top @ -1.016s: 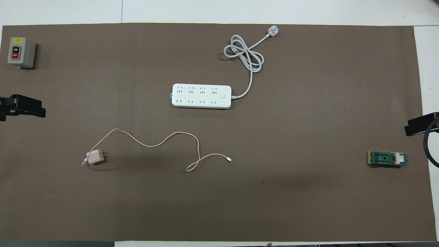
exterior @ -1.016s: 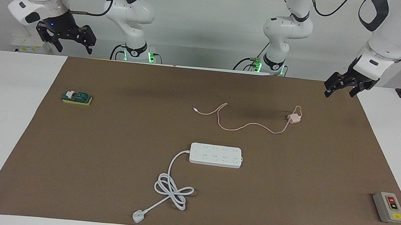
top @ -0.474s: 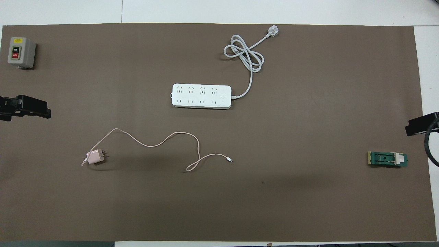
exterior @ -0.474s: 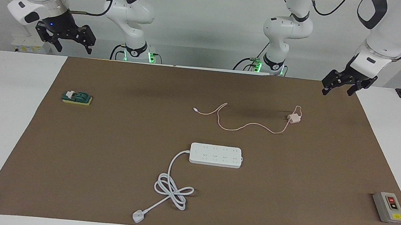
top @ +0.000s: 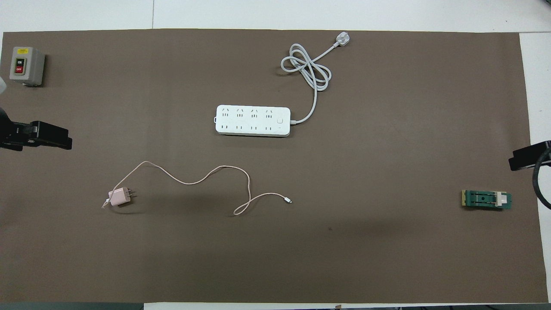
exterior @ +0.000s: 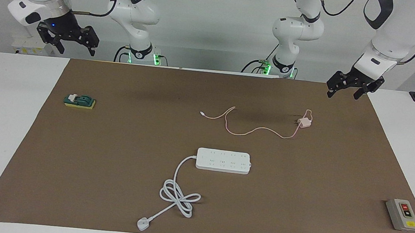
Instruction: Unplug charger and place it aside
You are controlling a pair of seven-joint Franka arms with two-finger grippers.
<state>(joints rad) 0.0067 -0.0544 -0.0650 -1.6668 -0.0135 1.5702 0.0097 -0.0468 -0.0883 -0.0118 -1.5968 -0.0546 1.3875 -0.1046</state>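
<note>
The pale pink charger point(exterior: 304, 122) lies on the brown mat, unplugged, prongs bare in the overhead view point(top: 117, 197). It is nearer to the robots than the white power strip point(exterior: 223, 160) and toward the left arm's end. Its thin pink cable point(exterior: 255, 129) snakes to a tiny connector point(exterior: 201, 113). The strip's sockets point(top: 252, 120) hold nothing. My left gripper point(exterior: 342, 95) hangs open and empty over the left arm's end of the mat, apart from the charger; it also shows in the overhead view point(top: 47, 138). My right gripper point(exterior: 77, 51) waits open and empty, raised at the right arm's end.
The strip's thick white cord point(exterior: 179, 195) coils toward a white plug point(exterior: 142, 223) at the mat's edge farthest from the robots. A grey switch box point(exterior: 403, 214) sits at the left arm's end. A green device on a yellow base point(exterior: 79, 101) sits at the right arm's end.
My left gripper has moved a little inward over the mat, toward the charger's side. The right gripper has barely shifted. The charger and strip have not moved.
</note>
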